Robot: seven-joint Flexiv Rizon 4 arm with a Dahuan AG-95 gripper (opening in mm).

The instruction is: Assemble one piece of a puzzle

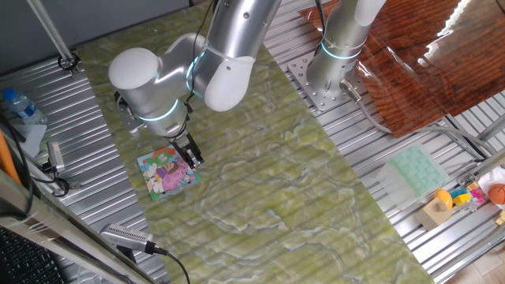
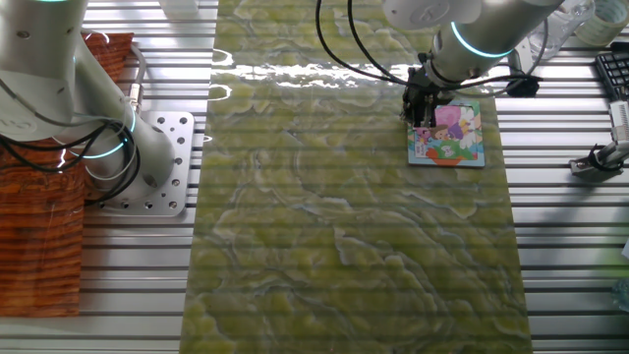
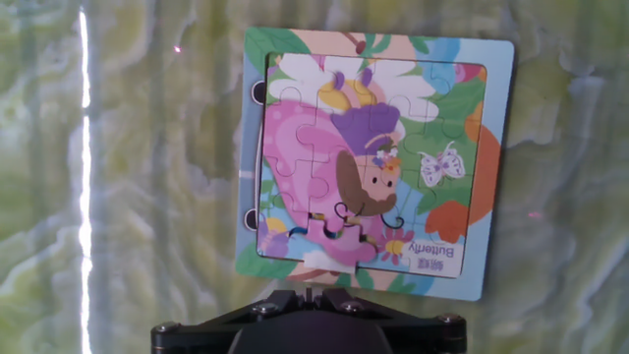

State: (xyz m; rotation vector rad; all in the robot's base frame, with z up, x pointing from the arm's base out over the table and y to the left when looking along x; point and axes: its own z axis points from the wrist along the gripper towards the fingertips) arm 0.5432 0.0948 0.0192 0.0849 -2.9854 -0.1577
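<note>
Puzzle [image 3: 373,157]: square board flat on green tabletop [image 1: 316,197], directly beneath my hand [image 1: 192,154]. Piece [image 3: 339,239]: pink-and-white, at the board edge nearest my hand, seemingly not fully seated. Hand: fingers together. Step, I judge: seating. Next: press the piece flush, aligned.

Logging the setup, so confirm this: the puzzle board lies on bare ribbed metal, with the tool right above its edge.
Wrong in one respect: the puzzle board lies on the green marbled mat, not on bare ribbed metal; the metal only flanks the mat. Both fixed views show it. The tool is indeed right above the board's edge.
</note>
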